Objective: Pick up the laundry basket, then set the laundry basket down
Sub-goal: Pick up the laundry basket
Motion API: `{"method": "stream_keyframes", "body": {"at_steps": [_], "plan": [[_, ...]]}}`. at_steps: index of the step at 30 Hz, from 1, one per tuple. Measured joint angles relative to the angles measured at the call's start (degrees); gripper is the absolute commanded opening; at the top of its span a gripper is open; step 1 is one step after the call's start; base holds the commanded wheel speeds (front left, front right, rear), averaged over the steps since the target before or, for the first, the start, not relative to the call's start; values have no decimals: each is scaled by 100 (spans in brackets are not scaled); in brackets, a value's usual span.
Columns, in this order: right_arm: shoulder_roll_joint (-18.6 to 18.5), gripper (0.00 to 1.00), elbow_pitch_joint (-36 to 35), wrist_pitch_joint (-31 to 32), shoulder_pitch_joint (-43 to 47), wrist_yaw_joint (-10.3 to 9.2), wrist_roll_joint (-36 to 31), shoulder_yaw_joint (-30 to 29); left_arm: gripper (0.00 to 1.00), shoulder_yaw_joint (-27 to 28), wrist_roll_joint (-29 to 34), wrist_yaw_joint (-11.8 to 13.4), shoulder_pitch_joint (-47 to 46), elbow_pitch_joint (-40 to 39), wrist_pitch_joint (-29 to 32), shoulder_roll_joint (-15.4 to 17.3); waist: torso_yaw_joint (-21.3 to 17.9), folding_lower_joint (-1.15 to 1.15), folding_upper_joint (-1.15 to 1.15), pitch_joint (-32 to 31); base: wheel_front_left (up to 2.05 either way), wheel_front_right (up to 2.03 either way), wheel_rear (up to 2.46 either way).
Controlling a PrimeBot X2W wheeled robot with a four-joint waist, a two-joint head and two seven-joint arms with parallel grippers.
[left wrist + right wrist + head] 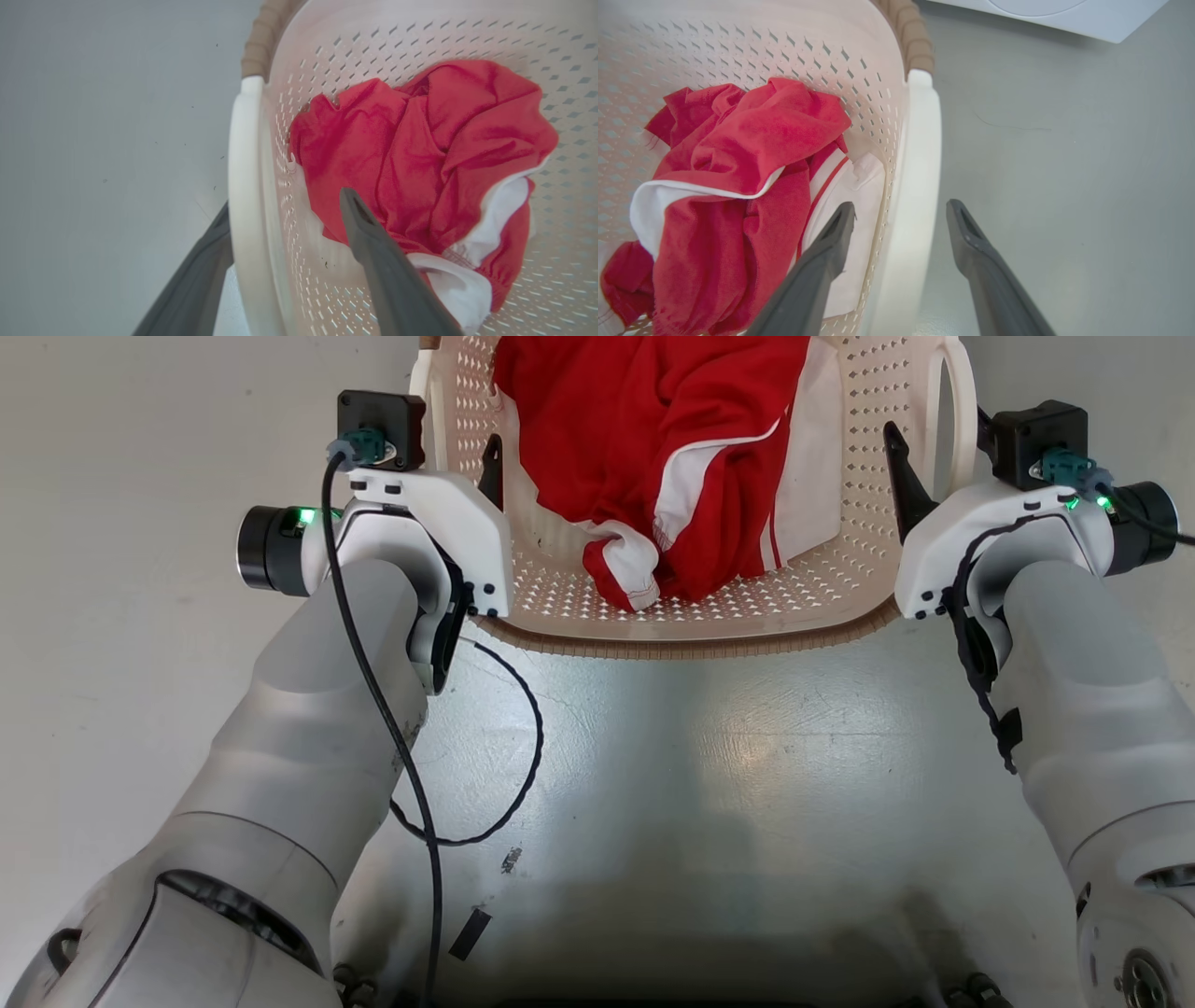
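The laundry basket [681,639] sat between the two grippers, directly ahead of both forearms, with its brown rim nearest the robot and a red and white garment [653,448] heaped inside.

The left gripper [286,200] was spread wide and straddled the basket's left side. Its inner finger [373,242] reached into the basket just over the garment, and its outer finger [201,275] ran outside and passed behind the left white handle [243,186]. The handle and the perforated wall stood in the gap between them. Whether either finger touched the plastic could not be told.

The right gripper [901,205] was likewise spread and mirrored this on the opposite side. One finger [822,261] lay inside the basket over the white part of the cloth, the other [985,266] outside above the grey floor [1064,186], with the right white handle [920,186] between them and apart from the outer finger.

Neither gripper pinched anything. Whether the basket rested on the floor could not be told.
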Motion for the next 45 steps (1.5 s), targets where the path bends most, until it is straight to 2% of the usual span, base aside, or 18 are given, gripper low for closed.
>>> {"method": "stream_keyframes", "body": {"at_steps": [7, 17, 19, 20, 21, 22, 23, 24, 32, 45], "plan": [[10, 100, 163, 142, -175, 0, 146, 36, 100, -172, -148, -7, -157, 91, 136, 0, -4, 0, 0, -5, 0, 0, 0], [15, 100, 311, 277, -237, 0, 444, 389, 100, -361, -294, -5, -180, 162, 177, -1, -1, 0, 0, -5, 0, 0, 0], [14, 100, 324, 324, -237, 0, 537, 472, 97, -394, -294, -5, -180, 180, 177, -2, -6, 0, 0, -9, 0, 0, 0], [16, 100, 327, 324, -237, 0, 579, 511, 95, -405, -296, -5, -180, 198, 172, -1, -10, 0, 0, -10, 0, 0, 0], [18, 100, 330, 326, -237, 0, 609, 531, 64, -422, -303, -5, -180, 221, 171, 0, -15, 0, 0, -13, 0, 0, 0], [16, 47, 332, 345, -237, 0, 626, 548, 7, -457, -303, -5, -180, 244, 171, 1, -20, 0, 0, -16, 0, 0, 0], [14, 0, 334, 383, -238, 0, 638, 573, 7, -497, -303, -5, -180, 263, 179, 1, -24, 0, 0, -18, 0, 0, 0], [15, 0, 336, 398, -238, 0, 665, 603, 0, -549, -299, -5, -181, 283, 179, 1, -28, 0, 0, -19, 0, 0, 0], [0, 0, 383, 673, -233, -7, 932, 770, 0, -711, -326, 31, -185, 361, 208, 10, -55, 0, 0, -109, 0, 0, 0], [-10, 0, 410, 1017, -44, -8, 1615, 1514, 0, -894, -608, 36, 94, 371, 302, 16, -103, 0, 0, -599, 0, 0, 0]]}}
